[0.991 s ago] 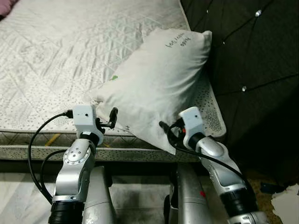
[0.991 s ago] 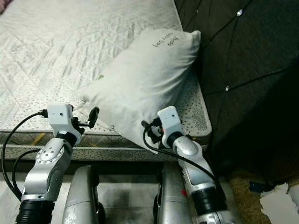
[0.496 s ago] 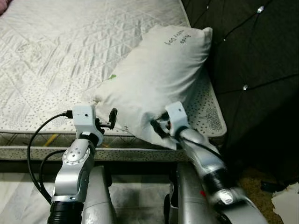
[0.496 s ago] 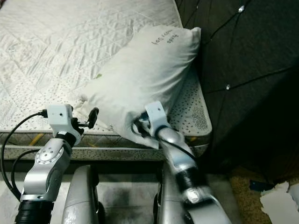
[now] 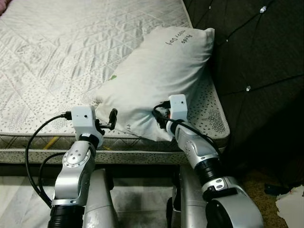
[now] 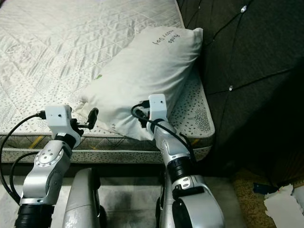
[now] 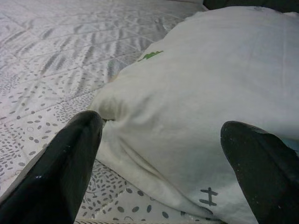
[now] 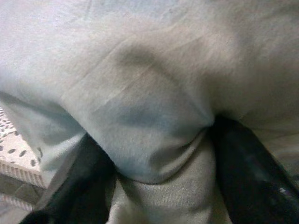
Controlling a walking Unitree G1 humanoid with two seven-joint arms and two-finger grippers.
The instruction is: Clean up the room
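Bed (image 5: 71, 57), bare quilted mattress, dark tufted headboard (image 5: 256, 52) along its right side.

Pillow (image 5: 156, 80), white, handwriting near its top corner, lies slantwise on the near right part of the mattress. Top corner leans on the headboard; lower corner reaches the mattress edge.

Right end effector (image 8: 154, 140): fingers (image 8: 88, 177) either side of a fold of pillow cloth at the lower corner, fabric bunched between them. Judged closed on the pillow.

Left end effector (image 7: 161, 163): spread wide, empty, just short of the pillow's lower left edge. Pillow sits squarely in the gap ahead, not touched.

Step in hand (judgement): gripping the pillow to lift it.
- Keep the right pinch deep; a shallow fold may slip.
- Bring the left in for a second hold before lifting.
- Lift, don't drag.
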